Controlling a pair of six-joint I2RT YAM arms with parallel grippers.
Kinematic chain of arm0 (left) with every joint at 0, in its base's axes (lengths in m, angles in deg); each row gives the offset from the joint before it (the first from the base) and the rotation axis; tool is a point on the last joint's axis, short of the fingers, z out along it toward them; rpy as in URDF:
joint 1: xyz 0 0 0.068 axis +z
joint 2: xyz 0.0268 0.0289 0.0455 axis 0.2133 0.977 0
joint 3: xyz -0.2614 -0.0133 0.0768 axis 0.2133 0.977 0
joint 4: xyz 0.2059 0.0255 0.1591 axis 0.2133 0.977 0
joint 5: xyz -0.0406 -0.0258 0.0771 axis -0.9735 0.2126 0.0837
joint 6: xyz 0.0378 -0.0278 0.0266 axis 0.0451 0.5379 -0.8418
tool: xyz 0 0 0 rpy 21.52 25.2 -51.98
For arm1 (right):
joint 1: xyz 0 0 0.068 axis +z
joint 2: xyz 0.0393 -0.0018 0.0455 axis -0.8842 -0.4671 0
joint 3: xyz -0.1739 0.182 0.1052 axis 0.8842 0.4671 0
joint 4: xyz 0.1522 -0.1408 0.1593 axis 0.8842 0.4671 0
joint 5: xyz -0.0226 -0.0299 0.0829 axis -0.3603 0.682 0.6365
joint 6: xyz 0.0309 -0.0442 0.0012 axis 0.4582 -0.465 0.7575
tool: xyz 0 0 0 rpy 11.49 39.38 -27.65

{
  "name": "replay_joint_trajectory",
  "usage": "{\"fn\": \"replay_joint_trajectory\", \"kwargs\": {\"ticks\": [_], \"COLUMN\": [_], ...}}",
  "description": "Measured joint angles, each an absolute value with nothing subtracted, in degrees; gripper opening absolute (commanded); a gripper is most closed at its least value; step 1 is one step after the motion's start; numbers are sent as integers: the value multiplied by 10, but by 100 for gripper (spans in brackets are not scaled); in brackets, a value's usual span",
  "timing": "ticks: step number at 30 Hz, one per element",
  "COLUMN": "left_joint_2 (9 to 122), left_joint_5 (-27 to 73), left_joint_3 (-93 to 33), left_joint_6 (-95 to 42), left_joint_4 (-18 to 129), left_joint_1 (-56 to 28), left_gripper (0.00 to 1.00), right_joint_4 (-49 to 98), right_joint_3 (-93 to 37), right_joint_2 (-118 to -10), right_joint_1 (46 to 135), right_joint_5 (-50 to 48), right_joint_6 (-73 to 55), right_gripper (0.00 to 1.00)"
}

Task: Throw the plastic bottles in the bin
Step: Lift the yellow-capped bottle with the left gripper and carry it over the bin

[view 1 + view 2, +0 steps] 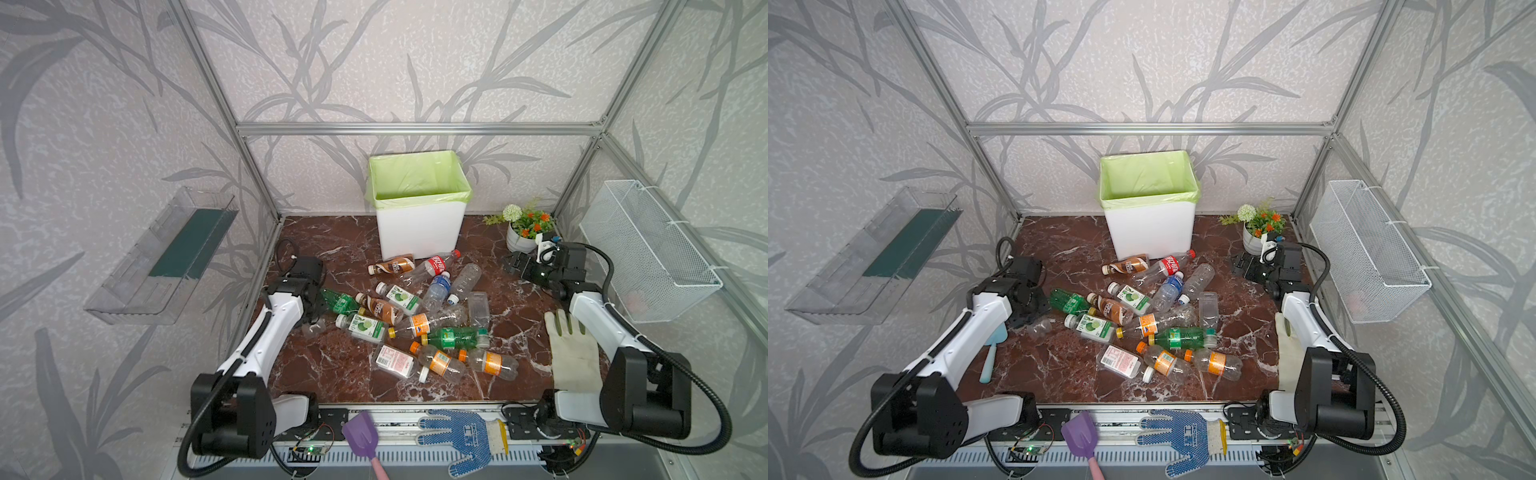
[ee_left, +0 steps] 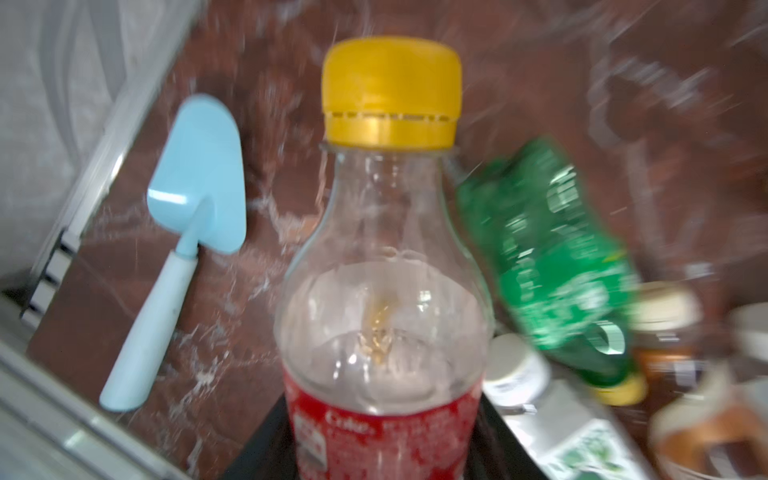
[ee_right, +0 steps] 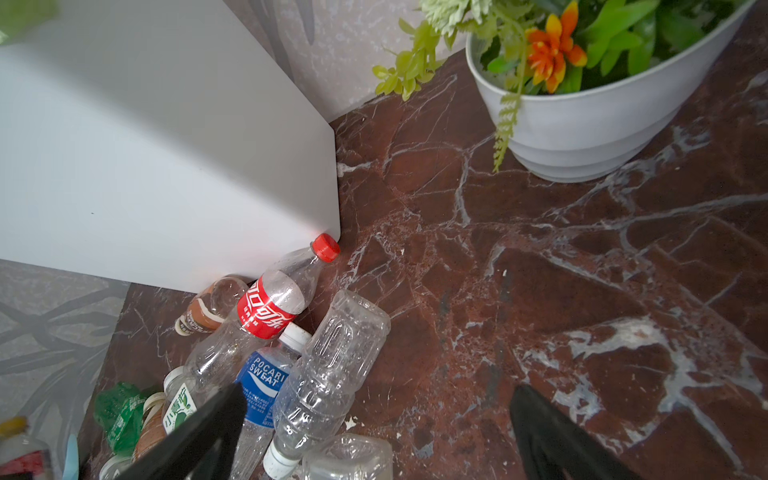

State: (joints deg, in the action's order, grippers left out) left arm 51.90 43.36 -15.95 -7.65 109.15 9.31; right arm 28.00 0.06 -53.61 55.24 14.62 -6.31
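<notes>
Several plastic bottles (image 1: pixel 415 316) lie in a heap on the red marble floor, in front of the white bin (image 1: pixel 419 232) with its green liner. At the heap's left edge my left gripper (image 1: pixel 312 318) is shut on a clear bottle (image 2: pixel 386 249) with a yellow cap and a red label; black jaws press both sides of the label. That bottle (image 1: pixel 1040 326) lies low by the floor. My right gripper (image 3: pixel 378 392) stands open above bare marble, right of the heap, beside a clear ribbed bottle (image 3: pixel 332 374). The bin's wall (image 3: pixel 124 145) shows close by.
A white flower pot (image 1: pixel 521 239) stands behind the right gripper (image 1: pixel 513 264). A wire mesh basket (image 1: pixel 648 253) hangs on the right wall, a clear shelf (image 1: pixel 162 257) on the left. A light blue shovel (image 2: pixel 195 187), white glove (image 1: pixel 573 353), blue glove (image 1: pixel 461 436) and purple shovel (image 1: pixel 361 436) lie about.
</notes>
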Motion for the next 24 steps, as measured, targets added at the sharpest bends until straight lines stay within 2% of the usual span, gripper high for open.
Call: {"fn": "replay_joint_trajectory", "kwargs": {"ticks": [4, 9, 12, 15, 20, 22, 24], "left_joint_2": [474, 524, 610, 762, 1055, 1114, 1120], "left_joint_5": [433, 394, 379, 359, 312, 307, 307], "left_joint_3": [-327, -513, -607, -754, -1044, -1087, -1078], "left_joint_6": [-115, -139, -152, -167, -170, -181, -197], "left_joint_4": [1019, 879, 817, 804, 886, 926, 948], "left_joint_1": [93, 85, 41, -22, -91, -115, -135], "left_gripper": [39, 37, 39, 44, 76, 99, 99], "right_joint_4": [285, 298, 299, 301, 315, 323, 333], "right_joint_3": [-10, -9, -9, -9, -9, -9, -8], "right_joint_2": [-531, -484, -449, -432, -431, -429, -424], "right_joint_1": [550, 548, 547, 546, 546, 546, 546], "right_joint_5": [136, 117, 110, 109, 122, 123, 123], "right_joint_6": [-72, -77, -77, -72, -63, -64, -64], "right_gripper": [99, 99, 99, 100, 100, 100, 100]}}
